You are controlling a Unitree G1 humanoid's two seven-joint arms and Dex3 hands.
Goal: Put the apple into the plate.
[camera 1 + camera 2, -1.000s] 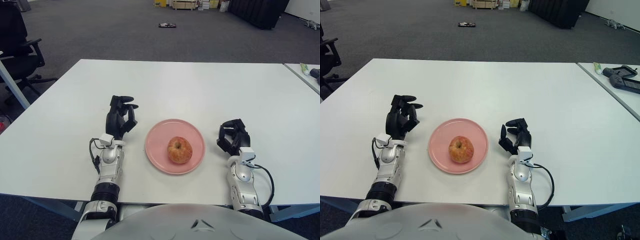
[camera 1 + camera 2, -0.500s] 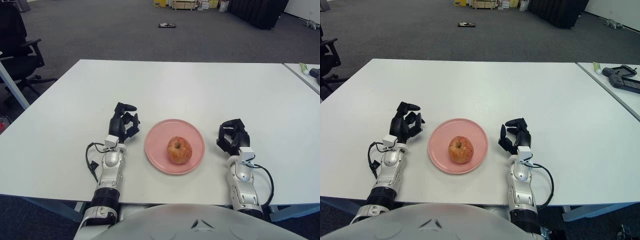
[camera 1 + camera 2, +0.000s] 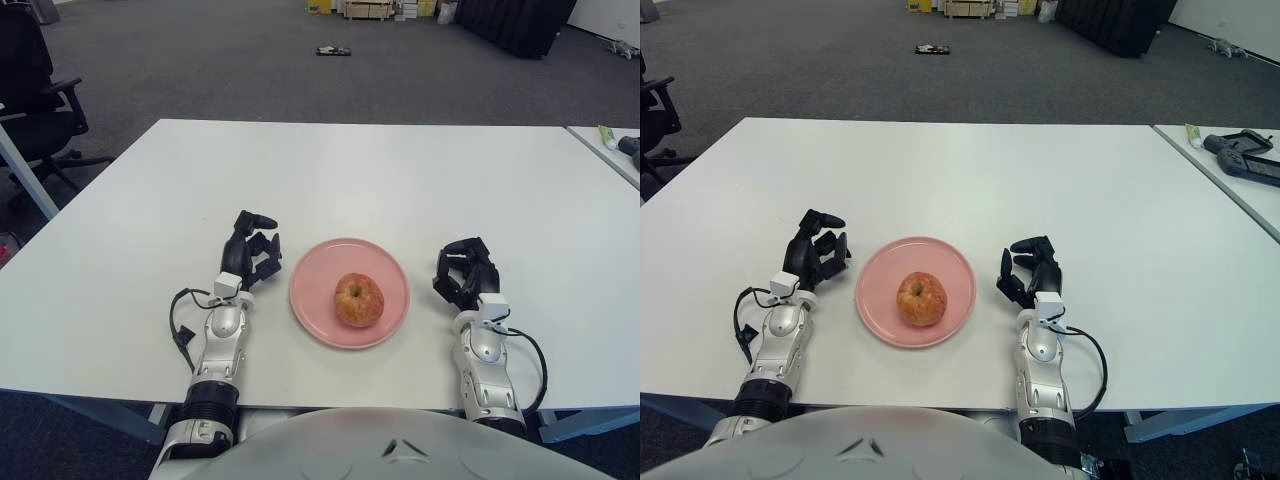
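A red-and-yellow apple (image 3: pixel 359 300) sits upright in the middle of the pink plate (image 3: pixel 316 268) near the table's front edge. My left hand (image 3: pixel 251 250) is just left of the plate, its black fingers relaxed and holding nothing, a small gap from the rim. On the other side of the plate my right hand (image 3: pixel 464 273) shows with fingers loosely curled, also empty.
The white table (image 3: pixel 380 170) stretches far beyond the plate. A second table at the right edge carries a dark controller (image 3: pixel 1240 155) and a small tube (image 3: pixel 1193 135). An office chair (image 3: pixel 35 95) stands at the far left on the grey carpet.
My left hand has dropped lower and drawn nearer the plate's left rim, with its fingers settling down. Apple, plate and right hand have not moved.
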